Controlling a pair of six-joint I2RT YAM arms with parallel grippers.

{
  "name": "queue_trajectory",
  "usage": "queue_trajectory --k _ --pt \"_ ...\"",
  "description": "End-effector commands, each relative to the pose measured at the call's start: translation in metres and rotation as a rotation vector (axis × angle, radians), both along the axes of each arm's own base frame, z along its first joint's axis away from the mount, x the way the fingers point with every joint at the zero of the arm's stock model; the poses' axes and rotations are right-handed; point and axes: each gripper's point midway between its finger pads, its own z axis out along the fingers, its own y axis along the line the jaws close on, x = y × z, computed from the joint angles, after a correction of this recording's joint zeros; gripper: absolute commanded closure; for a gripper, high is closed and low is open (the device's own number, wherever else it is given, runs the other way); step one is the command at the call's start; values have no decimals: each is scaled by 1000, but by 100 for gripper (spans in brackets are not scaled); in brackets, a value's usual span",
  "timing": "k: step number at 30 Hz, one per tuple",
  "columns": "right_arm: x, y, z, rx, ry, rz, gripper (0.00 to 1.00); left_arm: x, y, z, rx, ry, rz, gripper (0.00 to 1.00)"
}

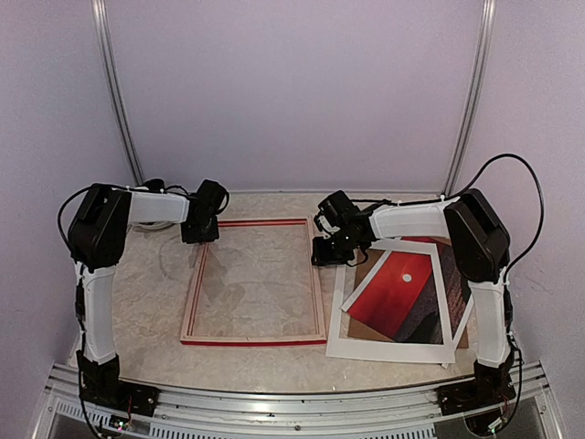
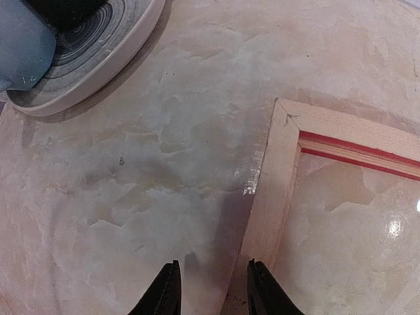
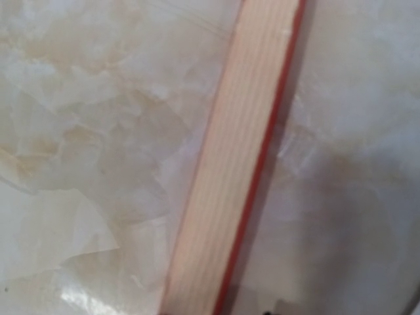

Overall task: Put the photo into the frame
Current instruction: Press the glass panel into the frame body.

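Observation:
The frame [image 1: 194, 293] lies flat at the table's middle, pale wood up with red edges, and a glossy pane fills its opening. The photo [image 1: 393, 293], a red sky with a small white sun, lies tilted to the right of the frame among other sheets. My left gripper [image 1: 199, 236] hangs over the frame's far left corner. In the left wrist view it [image 2: 211, 289] is open and empty, one finger over the table and one over the wood rail [image 2: 275, 184]. My right gripper [image 1: 327, 251] hovers over the frame's right rail [image 3: 236, 164]; its fingers barely show.
A white mat border [image 1: 384, 347] lies over and a brown backing board [image 1: 366, 270] under the photo at the right. A round grey ringed part [image 2: 85, 52] sits at the far left. Pale walls close in the back and both sides.

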Motion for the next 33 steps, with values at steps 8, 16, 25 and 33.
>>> queue_trajectory --k 8,16,25,33 --pt "-3 1 -14 -28 15 -7 67 11 2 -12 6 10 -8 65" --pt "-3 2 -14 -27 18 -6 67 14 -4 -6 -52 -6 -35 65" --pt "-3 2 -14 -27 17 -6 67 20 -1 -11 -61 11 -50 65" --pt "-3 1 -14 -30 16 -6 67 23 -4 -14 -96 20 -77 53"
